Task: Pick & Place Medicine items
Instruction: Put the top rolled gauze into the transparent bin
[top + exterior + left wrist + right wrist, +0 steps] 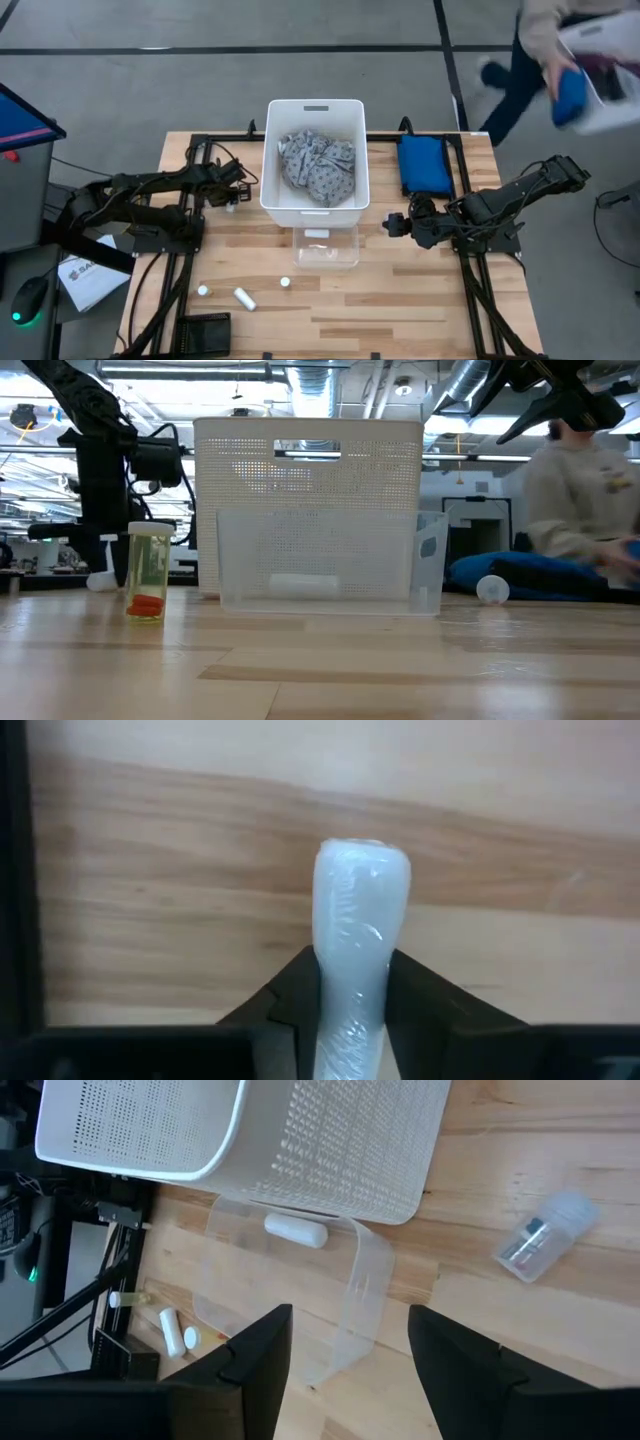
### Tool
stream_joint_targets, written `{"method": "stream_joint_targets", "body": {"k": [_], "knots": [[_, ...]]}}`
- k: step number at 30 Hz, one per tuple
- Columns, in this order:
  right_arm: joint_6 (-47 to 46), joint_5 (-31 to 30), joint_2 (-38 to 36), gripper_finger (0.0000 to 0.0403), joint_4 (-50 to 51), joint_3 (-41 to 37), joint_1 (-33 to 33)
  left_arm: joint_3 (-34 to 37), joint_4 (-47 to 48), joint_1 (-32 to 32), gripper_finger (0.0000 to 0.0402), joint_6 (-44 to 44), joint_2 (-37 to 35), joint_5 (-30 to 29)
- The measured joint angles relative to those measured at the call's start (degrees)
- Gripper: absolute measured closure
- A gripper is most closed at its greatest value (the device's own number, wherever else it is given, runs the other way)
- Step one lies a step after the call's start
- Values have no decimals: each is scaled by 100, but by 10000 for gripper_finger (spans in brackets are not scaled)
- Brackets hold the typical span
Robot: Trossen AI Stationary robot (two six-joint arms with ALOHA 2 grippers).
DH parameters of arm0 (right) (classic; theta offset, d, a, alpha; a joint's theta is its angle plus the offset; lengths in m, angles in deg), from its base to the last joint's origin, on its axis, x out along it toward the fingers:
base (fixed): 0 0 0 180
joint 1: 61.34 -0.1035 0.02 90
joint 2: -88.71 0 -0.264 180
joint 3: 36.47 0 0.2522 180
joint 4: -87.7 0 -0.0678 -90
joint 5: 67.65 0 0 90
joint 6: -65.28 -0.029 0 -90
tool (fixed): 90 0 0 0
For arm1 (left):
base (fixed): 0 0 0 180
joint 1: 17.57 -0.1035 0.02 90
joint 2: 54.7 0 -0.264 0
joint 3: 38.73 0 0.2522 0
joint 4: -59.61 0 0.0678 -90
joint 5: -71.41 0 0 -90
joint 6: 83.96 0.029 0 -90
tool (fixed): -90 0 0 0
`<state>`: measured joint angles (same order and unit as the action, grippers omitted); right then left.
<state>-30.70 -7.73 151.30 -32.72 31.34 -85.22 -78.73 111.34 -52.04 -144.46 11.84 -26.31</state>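
Observation:
My left gripper [232,196] [352,968] points steeply down left of the white bin [270,150] and is shut on a white cylinder-shaped medicine item [360,890] [230,207]. Three more small white items [203,290] [244,298] [285,283] lie on the wood near the front edge. Another white cylinder [296,1230] lies inside a clear box [325,247] in front of the bin. My right gripper [396,224] [350,1330] hangs open above the table right of the clear box, holding nothing. My left gripper pinches the white cylinder between its two fingers, one finger [290,995] on each long side, on the cylinder's nearer part [350,990]. The fingers come from above and lie across it. Its rounded free end [362,855] sticks out past the fingertips over the wood; whether it is lifted I cannot tell.
Grey patterned cloth [318,165] fills the bin. A blue pouch [425,165] lies right of it. A small clear bottle [545,1238] lies on the wood near my right gripper. A clear vial with something orange [148,572] stands at front left. A person [560,60] moves beyond the far right corner.

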Motion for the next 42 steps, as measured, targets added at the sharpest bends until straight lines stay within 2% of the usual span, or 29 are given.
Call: {"method": "stream_joint_targets", "body": {"k": [6, 11, 14, 17, 22, 25, 29, 32, 34, 38, 42], "knots": [[-65, 0, 1, 206, -2, 0, -4, 0, -337, -277, 324, -300, -533, -218], [-76, 0, 2, 206, -2, 0, -48, 0, -765, -661, 322, -417, -1561, -247], [-91, 0, 2, 206, 2, -1, -48, 0, -1414, -831, 322, -407, -2305, -247], [-91, -4, 2, 206, 4, -2, -48, 0, -2485, -900, 322, -157, -2960, -234], [-6, -34, 2, 206, 2, 0, -46, -29, -4609, -902, 322, 154, -3475, 348], [43, -38, 2, 206, 2, 0, -46, -449, -4799, -814, 328, 296, -3385, 1050], [45, 4, 2, 206, -38, 0, -46, -1237, -4794, -135, 331, 1031, -2956, 1656], [60, 79, 2, 206, -109, 0, -46, -1818, -4564, 687, 327, 1686, -2644, 1848], [60, 138, 2, 206, -131, 0, -47, -2176, -4091, 1261, 324, 1942, -2452, 1865], [56, 158, 2, 206, -134, 0, -90, -2591, -3101, 2447, 322, 2044, -2036, 1847], [36, 292, 2, 206, -177, 0, -162, -2682, -2603, 3769, 320, 1935, -1828, 1850]]}}
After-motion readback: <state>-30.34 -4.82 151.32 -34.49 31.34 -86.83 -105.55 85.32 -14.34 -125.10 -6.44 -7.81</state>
